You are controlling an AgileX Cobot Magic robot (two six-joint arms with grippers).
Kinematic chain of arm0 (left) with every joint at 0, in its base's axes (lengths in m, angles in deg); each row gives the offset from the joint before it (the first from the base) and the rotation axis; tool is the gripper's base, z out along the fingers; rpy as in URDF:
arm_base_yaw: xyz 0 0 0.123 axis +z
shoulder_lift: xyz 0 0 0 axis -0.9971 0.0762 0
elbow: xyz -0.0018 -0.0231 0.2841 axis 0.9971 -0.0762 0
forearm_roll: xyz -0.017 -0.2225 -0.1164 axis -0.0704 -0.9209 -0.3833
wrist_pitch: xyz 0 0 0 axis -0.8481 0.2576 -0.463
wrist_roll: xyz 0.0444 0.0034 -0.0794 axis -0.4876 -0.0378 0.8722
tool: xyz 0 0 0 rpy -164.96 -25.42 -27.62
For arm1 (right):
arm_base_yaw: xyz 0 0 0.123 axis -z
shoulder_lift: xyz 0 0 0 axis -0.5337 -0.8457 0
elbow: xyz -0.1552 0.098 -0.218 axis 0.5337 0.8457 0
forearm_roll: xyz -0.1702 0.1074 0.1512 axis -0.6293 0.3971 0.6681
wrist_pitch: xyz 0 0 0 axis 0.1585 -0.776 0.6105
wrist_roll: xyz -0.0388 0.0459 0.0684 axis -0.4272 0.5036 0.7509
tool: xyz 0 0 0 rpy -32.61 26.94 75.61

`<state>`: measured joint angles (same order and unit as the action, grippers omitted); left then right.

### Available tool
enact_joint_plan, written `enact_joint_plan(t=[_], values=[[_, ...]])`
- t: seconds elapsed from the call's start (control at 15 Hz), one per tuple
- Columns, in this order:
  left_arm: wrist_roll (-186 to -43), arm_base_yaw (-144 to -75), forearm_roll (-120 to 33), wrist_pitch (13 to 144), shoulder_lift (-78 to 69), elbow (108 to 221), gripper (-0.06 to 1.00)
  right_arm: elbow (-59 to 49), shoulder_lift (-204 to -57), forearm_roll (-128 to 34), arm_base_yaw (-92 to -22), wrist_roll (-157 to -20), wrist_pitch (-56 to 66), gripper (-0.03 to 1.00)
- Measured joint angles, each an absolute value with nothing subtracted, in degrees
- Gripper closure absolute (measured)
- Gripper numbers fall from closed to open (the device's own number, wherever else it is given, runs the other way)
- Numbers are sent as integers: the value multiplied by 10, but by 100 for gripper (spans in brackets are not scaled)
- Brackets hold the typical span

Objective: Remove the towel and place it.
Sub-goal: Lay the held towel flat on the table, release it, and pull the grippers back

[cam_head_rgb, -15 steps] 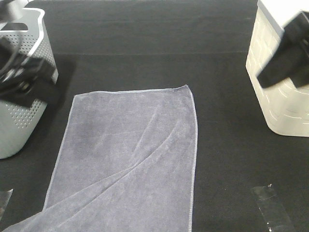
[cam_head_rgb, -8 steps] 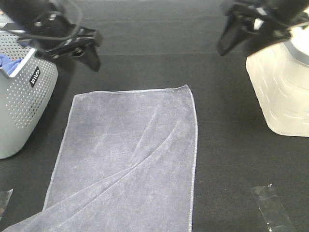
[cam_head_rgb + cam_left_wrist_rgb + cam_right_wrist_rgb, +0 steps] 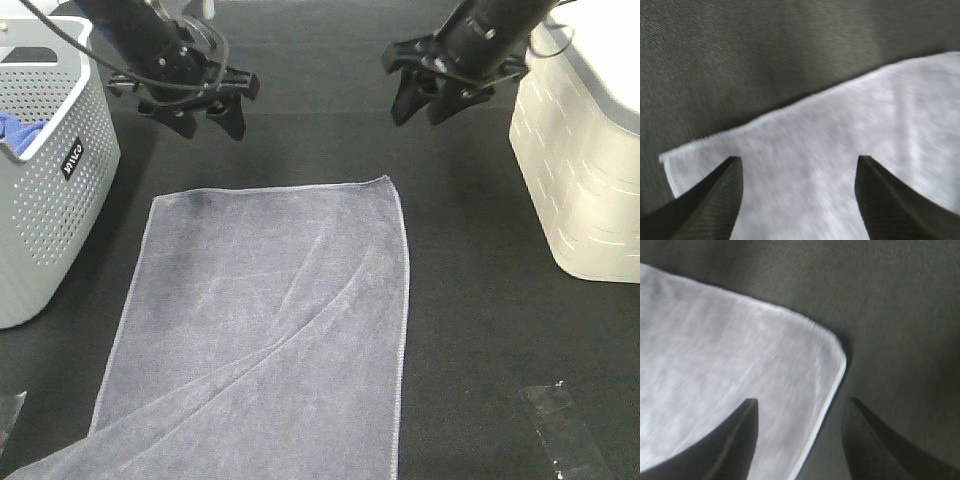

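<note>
Towel (image 3: pixel 270 320) lies spread; left end effector (image 3: pixel 210 125) and right end effector (image 3: pixel 420 113) hover, parted.

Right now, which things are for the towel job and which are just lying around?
For the job: towel, left gripper, right gripper, both open near its far corners.
Just lying about, as far as I can tell: grey basket, blue cloth inside it, white bin, clear plastic strip.

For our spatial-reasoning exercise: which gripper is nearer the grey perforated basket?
Left. The left gripper hovers close beside the basket, near a far corner of the towel; the right gripper hangs far off, beside the white bin.
</note>
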<state>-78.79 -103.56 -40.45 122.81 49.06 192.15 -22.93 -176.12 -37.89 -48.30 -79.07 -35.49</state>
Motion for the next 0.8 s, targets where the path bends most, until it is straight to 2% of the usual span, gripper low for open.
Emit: enact_joint_plan(t=[0.27,0.8], values=[[-783,-1036,-388,1253,523,1951,32,-292,-1868,-401,-483,-802,-327,47],[-783,-1036,-376,1258,523,1952,32,-293,-1950,-400,-483,-804,-253,48]])
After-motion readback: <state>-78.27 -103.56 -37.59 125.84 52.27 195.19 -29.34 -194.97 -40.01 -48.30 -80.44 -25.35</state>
